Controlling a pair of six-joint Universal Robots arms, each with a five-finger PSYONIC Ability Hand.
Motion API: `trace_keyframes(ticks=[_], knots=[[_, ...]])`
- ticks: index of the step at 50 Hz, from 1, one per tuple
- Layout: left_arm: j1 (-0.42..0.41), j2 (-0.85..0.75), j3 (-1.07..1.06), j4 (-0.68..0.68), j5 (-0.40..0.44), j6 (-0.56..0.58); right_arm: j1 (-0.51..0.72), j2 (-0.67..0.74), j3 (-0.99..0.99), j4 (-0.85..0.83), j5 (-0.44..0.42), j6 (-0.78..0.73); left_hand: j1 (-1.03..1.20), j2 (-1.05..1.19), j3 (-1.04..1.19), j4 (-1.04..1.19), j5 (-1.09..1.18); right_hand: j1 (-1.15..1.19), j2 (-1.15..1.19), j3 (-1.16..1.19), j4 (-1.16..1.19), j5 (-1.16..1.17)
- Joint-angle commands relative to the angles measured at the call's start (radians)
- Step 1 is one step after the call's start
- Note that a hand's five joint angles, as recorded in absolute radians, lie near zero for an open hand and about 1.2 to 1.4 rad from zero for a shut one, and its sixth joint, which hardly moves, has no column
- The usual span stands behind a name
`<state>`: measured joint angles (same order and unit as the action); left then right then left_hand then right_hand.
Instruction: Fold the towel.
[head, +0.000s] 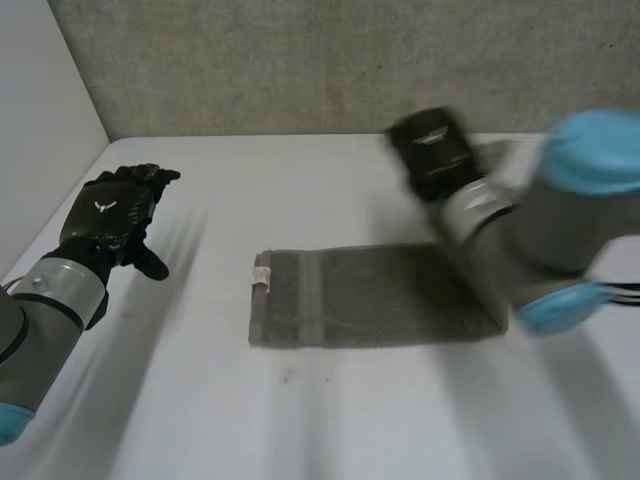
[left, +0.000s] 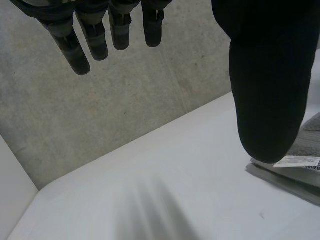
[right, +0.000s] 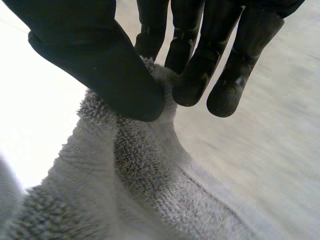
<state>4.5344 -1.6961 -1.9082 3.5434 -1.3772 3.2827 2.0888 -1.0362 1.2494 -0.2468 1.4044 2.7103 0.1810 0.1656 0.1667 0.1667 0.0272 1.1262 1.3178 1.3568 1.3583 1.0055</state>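
Your right hand (head: 433, 152) is closed on the grey towel (head: 350, 300), thumb and fingers pinching a raised bit of the cloth by its far right end. The towel lies as a long strip across the middle of the white tabletop (head: 300, 420), with its right end hidden under your right arm (head: 560, 220). Your left hand (head: 108, 215) hangs over the left side of the tabletop, well apart from the towel, its fingers straight and spread and holding nothing, and a small white label (head: 262, 274) sits at the towel's far left corner.
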Motion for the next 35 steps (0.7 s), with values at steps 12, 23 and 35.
trace_keyframes(ticks=[12,23,35], knots=[[-0.011,-0.007,-0.005,0.002,0.001,0.002,0.367,0.306,-0.048,0.0,-0.008,0.0,-0.006,0.009,0.008,0.008,-0.027,-0.231,-0.422,-0.461,-0.463,-0.285],[-0.132,-0.069,0.099,0.02,-0.002,-0.008,0.2,0.014,0.082,0.057,0.045,0.087,-0.006,0.009,0.008,0.008,-0.027,-0.952,-1.143,-1.182,-1.184,-1.006],[-0.297,-0.177,0.25,0.015,-0.069,-0.026,-0.146,-0.13,0.433,0.095,-0.004,0.198,-0.006,0.009,0.008,0.008,-0.027,-0.952,-1.143,-1.182,-1.184,-1.006]])
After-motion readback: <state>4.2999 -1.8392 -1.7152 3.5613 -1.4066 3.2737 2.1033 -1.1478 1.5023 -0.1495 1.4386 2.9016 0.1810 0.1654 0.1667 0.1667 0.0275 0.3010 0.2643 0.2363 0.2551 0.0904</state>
